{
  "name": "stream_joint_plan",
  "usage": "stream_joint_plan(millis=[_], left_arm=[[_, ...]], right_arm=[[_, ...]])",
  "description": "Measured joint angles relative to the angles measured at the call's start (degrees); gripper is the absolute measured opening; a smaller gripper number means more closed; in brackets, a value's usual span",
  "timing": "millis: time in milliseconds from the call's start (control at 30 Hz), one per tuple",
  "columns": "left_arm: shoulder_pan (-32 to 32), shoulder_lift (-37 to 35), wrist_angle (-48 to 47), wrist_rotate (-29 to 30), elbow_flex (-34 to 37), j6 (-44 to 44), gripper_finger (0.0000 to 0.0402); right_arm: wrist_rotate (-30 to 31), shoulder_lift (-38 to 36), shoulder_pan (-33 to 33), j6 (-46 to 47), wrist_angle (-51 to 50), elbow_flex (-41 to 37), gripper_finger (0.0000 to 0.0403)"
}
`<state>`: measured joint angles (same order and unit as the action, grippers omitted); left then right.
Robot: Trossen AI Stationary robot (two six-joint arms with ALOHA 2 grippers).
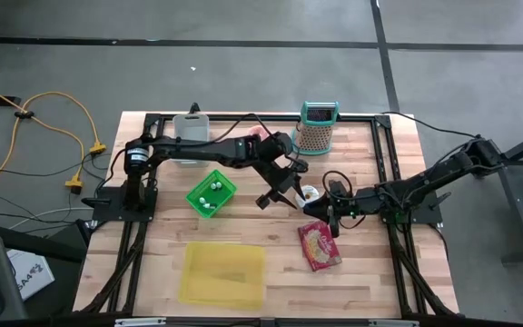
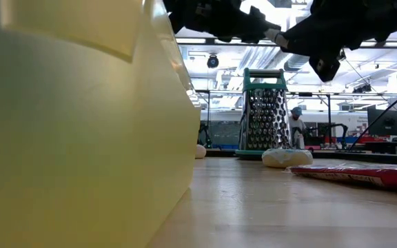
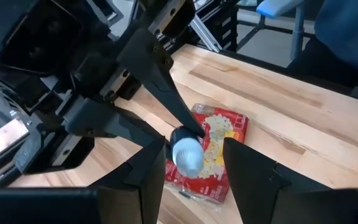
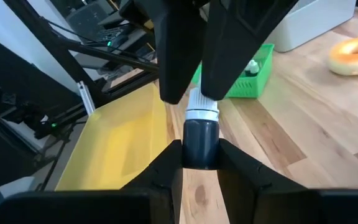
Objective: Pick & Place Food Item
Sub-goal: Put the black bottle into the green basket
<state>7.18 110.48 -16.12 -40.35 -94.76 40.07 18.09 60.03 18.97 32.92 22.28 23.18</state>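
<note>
The right gripper was clenched on the dark end of a small bottle, held in the air above the middle of the table, just beyond the far edge of a red snack bag. The left gripper met it there from the other side with its fingers spread on either side of the bottle's pale end, released rather than squeezing. A green basket and a yellow tray lay to the left, and a grater stood at the far edge.
</note>
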Motion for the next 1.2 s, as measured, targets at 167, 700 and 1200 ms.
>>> stream_joint_plan(millis=[167,700,1200], left_arm=[[0.0,0.0,0.03,0.08,0.0,0.0,0.0156],[-0.17,0.0,-0.07,6.13,0.0,-2.35,0.0156],[-0.37,0.0,0.44,2.97,0.0,-2.38,0.0156]], right_arm=[[0.0,0.0,-0.01,-0.29,1.05,0.0,0.0075],[1.17,0.0,-0.01,-1.55,2.52,0.0,0.0075],[1.49,0.0,-0.01,-1.59,2.32,0.0,0.0075]])
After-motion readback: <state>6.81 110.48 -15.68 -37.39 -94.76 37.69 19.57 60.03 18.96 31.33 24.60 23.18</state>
